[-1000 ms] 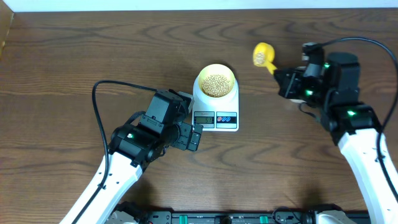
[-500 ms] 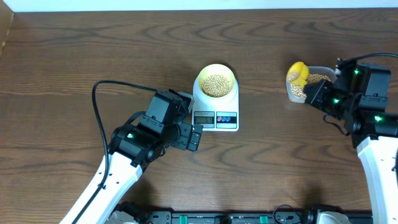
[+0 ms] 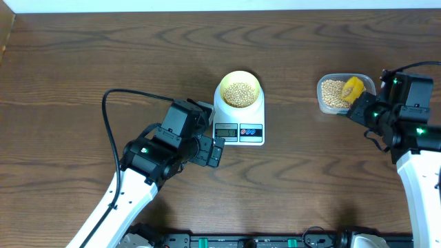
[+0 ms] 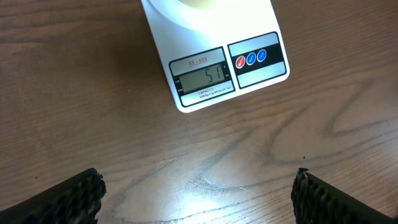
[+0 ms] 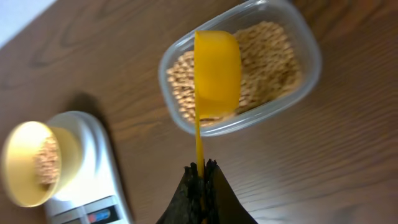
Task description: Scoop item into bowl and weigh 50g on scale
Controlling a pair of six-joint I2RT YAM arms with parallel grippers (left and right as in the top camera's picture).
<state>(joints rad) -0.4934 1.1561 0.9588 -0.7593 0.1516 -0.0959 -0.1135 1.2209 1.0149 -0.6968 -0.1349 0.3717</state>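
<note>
Overhead, frame centre: white scale flat on the wood bench, pale yellow bowl on its round platform. Bowl loaded with tan beans, level below the rim. Display in the left wrist view reading 51; coloured buttons just right of it.

Left end effector: jaws at full spread, nothing between them but bare bench. Fingertips in the lower left and lower right corners of the wrist view, scale front edge in the upper middle, apart from both. Overhead: sitting just lower left of the scale, close to the display corner, no contact visible.

Right end effector: jaws pinched tight on the thin handle of the yellow scoop. Scoop cup over the clear tub, which sits at the upper right of the overhead frame, well apart from the scale. More beans layered in the tub. Cup turned so only its outer wall faces the wrist camera; contents not visible, contact with the tub's beans not resolvable. Handle running straight down the frame from cup to fingers. Right wrist view: scale and bowl at lower left, blurred; tub at upper centre.
</note>
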